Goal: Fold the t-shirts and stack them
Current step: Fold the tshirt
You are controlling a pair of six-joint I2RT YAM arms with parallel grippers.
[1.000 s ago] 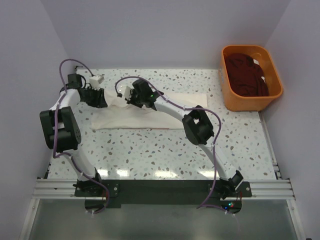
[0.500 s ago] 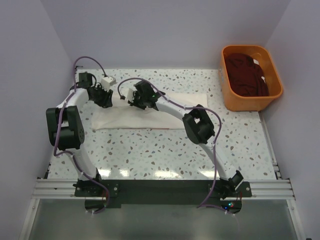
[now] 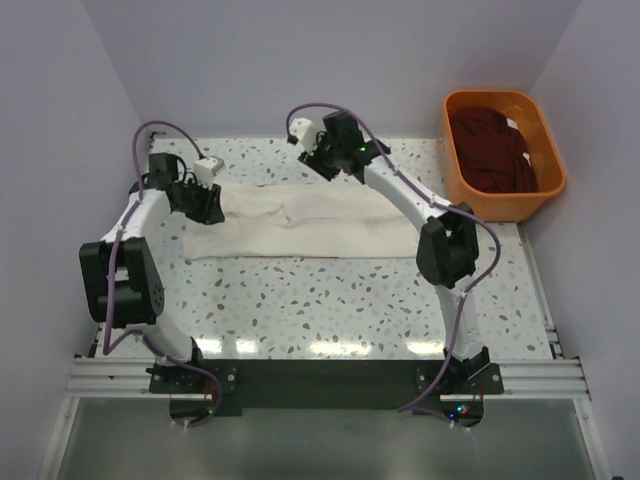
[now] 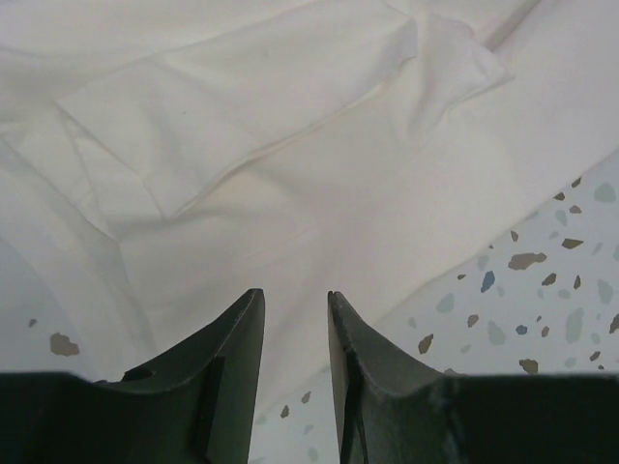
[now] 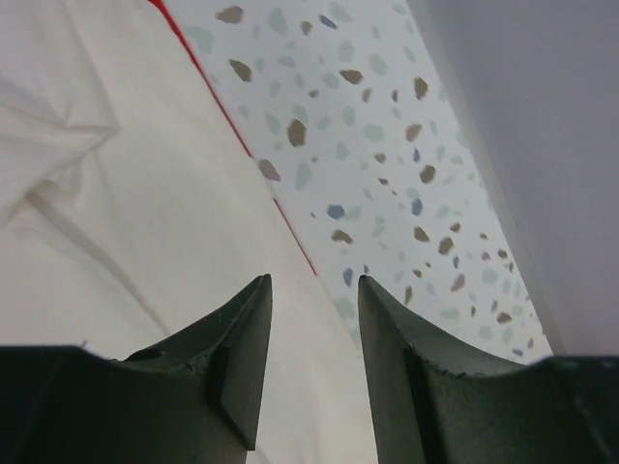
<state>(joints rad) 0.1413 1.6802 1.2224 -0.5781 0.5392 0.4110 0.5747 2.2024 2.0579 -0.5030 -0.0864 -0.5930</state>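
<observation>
A cream-white t-shirt (image 3: 310, 222) lies flat in a long band across the far half of the table. It fills the left wrist view (image 4: 290, 145) with a folded sleeve. My left gripper (image 3: 208, 205) hovers over its left end, open and empty (image 4: 293, 293). My right gripper (image 3: 322, 163) is open and empty above the shirt's far edge (image 5: 312, 280). A thin red edge (image 5: 227, 121) runs along the shirt's border there (image 5: 145, 193); I cannot tell whether it is the red shirt. A dark maroon shirt (image 3: 495, 150) lies bunched in the tub.
The orange plastic tub (image 3: 455, 150) stands at the back right corner. The terrazzo table (image 3: 330, 300) is walled by lilac panels at the back (image 5: 542, 145) and sides. A metal rail (image 3: 320, 378) carries both arm bases at the near edge.
My right gripper has left the middle of the shirt and swung back and right to its far edge. The shirt's middle now shows uncovered. My left gripper shifted slightly at the left end.
</observation>
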